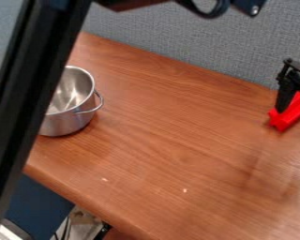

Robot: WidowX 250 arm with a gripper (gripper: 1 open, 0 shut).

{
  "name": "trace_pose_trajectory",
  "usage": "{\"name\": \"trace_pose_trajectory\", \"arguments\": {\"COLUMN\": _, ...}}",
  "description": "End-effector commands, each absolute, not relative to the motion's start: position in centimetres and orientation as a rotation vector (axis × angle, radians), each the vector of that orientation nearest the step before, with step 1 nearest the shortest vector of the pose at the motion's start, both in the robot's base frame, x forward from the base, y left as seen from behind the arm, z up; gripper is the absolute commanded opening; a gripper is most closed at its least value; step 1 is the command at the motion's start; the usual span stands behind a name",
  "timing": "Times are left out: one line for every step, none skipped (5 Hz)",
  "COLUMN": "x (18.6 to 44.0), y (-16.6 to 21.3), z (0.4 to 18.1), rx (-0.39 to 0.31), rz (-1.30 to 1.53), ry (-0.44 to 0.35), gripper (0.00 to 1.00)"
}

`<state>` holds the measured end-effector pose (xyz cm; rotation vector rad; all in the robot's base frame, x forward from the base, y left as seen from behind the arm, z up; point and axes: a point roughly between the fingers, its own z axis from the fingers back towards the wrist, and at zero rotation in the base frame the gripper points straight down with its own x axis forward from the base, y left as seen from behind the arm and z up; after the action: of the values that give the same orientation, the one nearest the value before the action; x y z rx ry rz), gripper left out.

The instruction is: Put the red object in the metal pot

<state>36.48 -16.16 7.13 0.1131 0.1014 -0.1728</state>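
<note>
Wood-grain table (165,131), smooth brown top. Metal pot (63,100) at left edge: round, shiny steel, straight sides, nothing visible inside. Black gripper (294,84) at right edge, fingers spread, pinching nothing. Red object (287,114), small solid block, lies on the table just below it, well apart from the pot.

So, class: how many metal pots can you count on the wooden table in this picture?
1. The metal pot stands near the table's left edge, partly hidden behind a dark bar in the foreground. No other pot shows, though the bar hides part of the scene.
</note>
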Motion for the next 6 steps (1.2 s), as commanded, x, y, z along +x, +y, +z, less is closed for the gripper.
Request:
{"name": "trace_pose_trajectory", "arguments": {"x": 37.7, "y": -16.2, "z": 9.2, "rx": 0.127, "rz": -0.203, "ry": 0.066, "gripper": 1.00}}
{"name": "trace_pose_trajectory", "arguments": {"x": 39.1, "y": -16.6, "z": 8.6, "rx": 0.151, "rz": -0.238, "ry": 0.094, "gripper": 1.00}}
{"name": "trace_pose_trajectory", "arguments": {"x": 40.1, "y": -16.8, "z": 8.3, "rx": 0.182, "rz": -0.264, "ry": 0.132, "gripper": 1.00}}
{"name": "trace_pose_trajectory", "arguments": {"x": 40.4, "y": -16.7, "z": 6.4, "rx": 0.176, "rz": -0.189, "ry": 0.167, "gripper": 1.00}}
{"name": "trace_pose_trajectory", "arguments": {"x": 40.5, "y": -16.9, "z": 4.8, "rx": 0.164, "rz": -0.118, "ry": 0.199, "gripper": 1.00}}
{"name": "trace_pose_trajectory", "arguments": {"x": 41.7, "y": -15.7, "z": 4.1, "rx": 0.147, "rz": -0.220, "ry": 0.189, "gripper": 1.00}}
